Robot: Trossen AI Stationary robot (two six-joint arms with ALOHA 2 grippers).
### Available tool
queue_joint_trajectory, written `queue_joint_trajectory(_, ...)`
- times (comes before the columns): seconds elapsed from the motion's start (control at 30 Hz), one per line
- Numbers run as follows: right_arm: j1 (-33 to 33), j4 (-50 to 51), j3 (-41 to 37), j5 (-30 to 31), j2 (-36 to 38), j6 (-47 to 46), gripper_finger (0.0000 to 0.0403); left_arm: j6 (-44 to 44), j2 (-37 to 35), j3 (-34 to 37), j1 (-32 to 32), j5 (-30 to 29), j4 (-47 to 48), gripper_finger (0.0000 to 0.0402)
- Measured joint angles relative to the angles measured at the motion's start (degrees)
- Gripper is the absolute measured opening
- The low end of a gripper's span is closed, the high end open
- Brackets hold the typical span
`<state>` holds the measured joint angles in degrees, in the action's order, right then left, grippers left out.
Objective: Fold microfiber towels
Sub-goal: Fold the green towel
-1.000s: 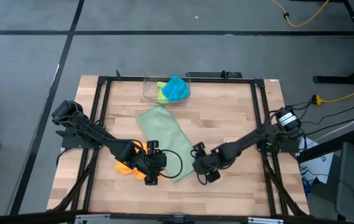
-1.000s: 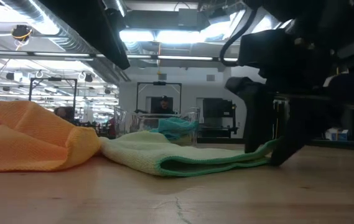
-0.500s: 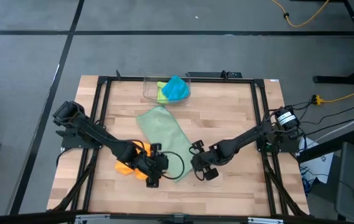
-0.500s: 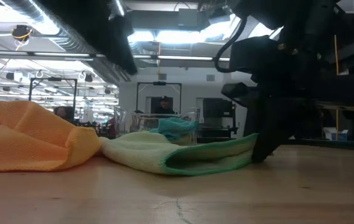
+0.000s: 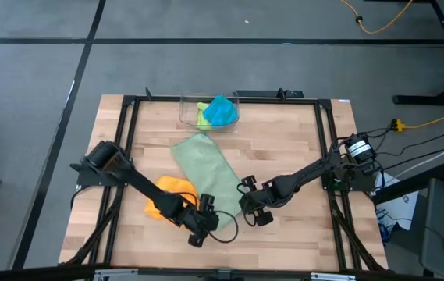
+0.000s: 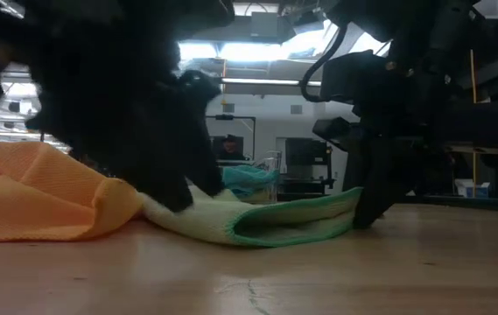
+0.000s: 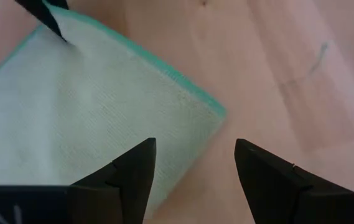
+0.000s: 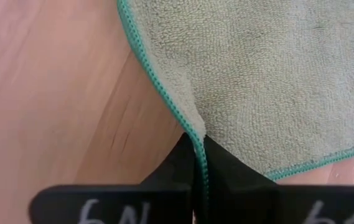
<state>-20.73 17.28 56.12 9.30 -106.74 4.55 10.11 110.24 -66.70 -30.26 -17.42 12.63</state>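
The pale sage green towel (image 5: 206, 168) lies folded in a long strip on the table, running from the middle toward the near edge. My right gripper (image 5: 246, 209) is shut on its right-hand edge near the near end. My left gripper (image 5: 204, 226) is open low over the towel's near corner (image 7: 217, 112), one finger over the cloth and one over bare wood; I cannot tell whether it touches. The orange towel (image 5: 167, 195) lies bunched to the left, against the sage one. The lime green (image 5: 202, 117) and teal blue (image 5: 222, 109) towels lie in the clear bin. My right gripper pinches the sage towel's green-hemmed long edge (image 8: 186, 121) between its two shut fingers, close to the near corner; one layer or several, I cannot tell. The fingers come from the table's right, slanting down. The pinched edge (image 6: 345, 210) stands a little raised; the rest lies slack on the table.
The clear plastic bin (image 5: 186, 105) stands at the table's far edge, middle. The black frame rails (image 5: 128, 140) run along the table's left and right sides. Bare wood (image 5: 300, 140) lies right of the sage towel and along the near edge.
My left gripper has gone from above the sage towel's near part toward the table's near edge and a little right, to the towel's near corner. My right gripper has closed, and the towel's right edge now stands bunched higher at its fingers.
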Motion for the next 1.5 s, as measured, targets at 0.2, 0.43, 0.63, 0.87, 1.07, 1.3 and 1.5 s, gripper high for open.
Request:
queue_joint_trajectory(0.2, 0.07, -0.09, -0.02, -0.15, 0.00, -1.57, 0.0013, -4.29, 4.03, 0.02, -0.25, -2.09, -3.88, 0.0213)
queue_joint_trajectory(0.43, 0.09, -0.78, -0.02, 0.04, 0.00, -1.52, 0.0013, -4.33, 4.11, -0.04, 0.52, -0.67, -4.09, 0.0190)
queue_joint_trajectory(0.63, 0.09, -1.35, -0.04, 0.09, 0.00, -4.34, 0.0013, -4.26, 4.11, 0.03, 1.73, -1.29, -4.03, 0.0106)
queue_joint_trajectory(0.87, -0.38, -2.12, -0.07, 0.58, -0.04, -4.61, 0.0013, -3.25, 4.13, 0.09, 2.62, -1.89, -2.96, 0.0011)
queue_joint_trajectory(1.07, -0.59, -0.45, 1.68, 3.56, -0.12, -7.09, 0.0013, -3.67, 2.03, 0.11, 1.74, -2.46, -1.93, 0.0002)
queue_joint_trajectory(1.3, -0.97, 10.23, 10.06, 10.18, 0.28, -7.46, 0.0013, -4.49, -3.71, 0.00, 1.40, -4.14, -0.60, 0.0000)
queue_joint_trajectory(1.5, -3.13, 25.55, 18.19, 9.66, 0.33, -15.17, 0.0013, -3.05, -5.62, 0.00, 1.43, -3.31, -3.45, 0.0000)
